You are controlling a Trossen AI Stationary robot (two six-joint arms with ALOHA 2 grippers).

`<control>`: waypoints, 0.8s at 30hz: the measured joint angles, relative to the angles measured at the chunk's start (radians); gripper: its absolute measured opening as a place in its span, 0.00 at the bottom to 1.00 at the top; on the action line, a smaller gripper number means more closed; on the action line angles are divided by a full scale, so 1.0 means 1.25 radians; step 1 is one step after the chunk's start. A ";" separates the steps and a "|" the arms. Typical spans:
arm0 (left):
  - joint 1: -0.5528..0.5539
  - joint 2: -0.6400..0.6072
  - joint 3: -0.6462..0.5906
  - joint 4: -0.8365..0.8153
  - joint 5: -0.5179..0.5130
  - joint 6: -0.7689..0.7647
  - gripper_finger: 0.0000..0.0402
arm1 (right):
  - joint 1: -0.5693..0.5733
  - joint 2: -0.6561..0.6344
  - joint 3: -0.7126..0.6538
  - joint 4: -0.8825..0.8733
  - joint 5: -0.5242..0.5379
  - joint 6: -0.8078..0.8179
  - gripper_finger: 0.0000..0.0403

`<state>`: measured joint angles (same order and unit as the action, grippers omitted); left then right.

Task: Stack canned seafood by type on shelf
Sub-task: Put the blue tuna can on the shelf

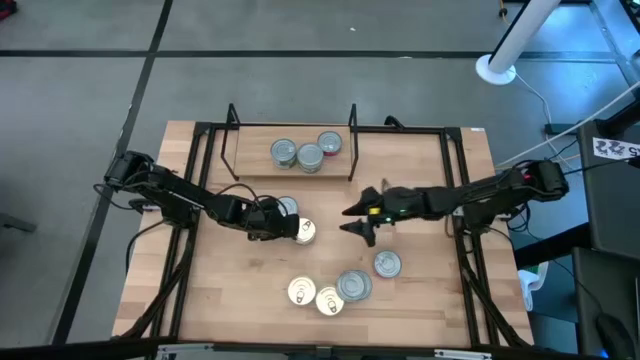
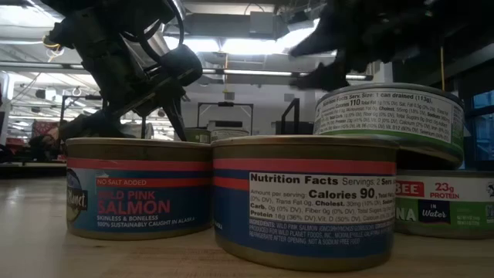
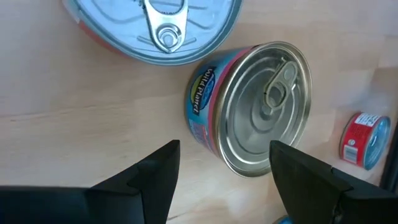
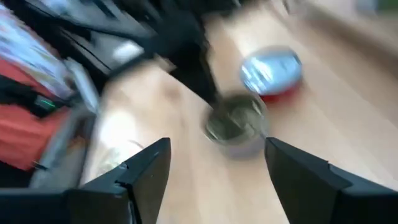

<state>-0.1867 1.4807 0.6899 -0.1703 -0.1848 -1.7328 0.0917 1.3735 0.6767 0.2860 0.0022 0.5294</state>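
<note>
From above, three cans (image 1: pixel 308 152) stand on the shelf (image 1: pixel 255 165), and four (image 1: pixel 340 285) cluster at the desk (image 1: pixel 220 300) front. The left gripper (image 1: pixel 295 231) is at a gold-lidded can (image 1: pixel 305 232), the right gripper (image 1: pixel 352 220) mid-desk.

Left wrist: open fingers (image 3: pixel 155 171) flank a salmon can (image 3: pixel 252 106).

Right wrist: fingers (image 4: pixel 146 165) spread, empty.

Evenly lit overhead; ceiling lights (image 2: pixel 255 46) glaring above backlit near cans (image 2: pixel 305 202); right wrist view motion-blurred.
</note>
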 joint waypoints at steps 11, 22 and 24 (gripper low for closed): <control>0.000 -0.014 0.000 0.002 0.068 0.101 0.60 | 0.000 0.216 0.197 -0.168 0.003 0.093 0.64; 0.001 -0.019 0.001 0.009 0.069 0.137 0.60 | -0.017 0.359 0.271 -0.171 0.003 0.185 0.64; 0.001 -0.019 0.001 0.010 0.069 0.142 0.60 | -0.026 0.373 0.279 -0.164 0.003 0.204 0.64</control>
<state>-0.1860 1.4574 0.6907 -0.1578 -0.0986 -1.5550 0.0587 1.8398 1.0256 0.0813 0.0060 0.7847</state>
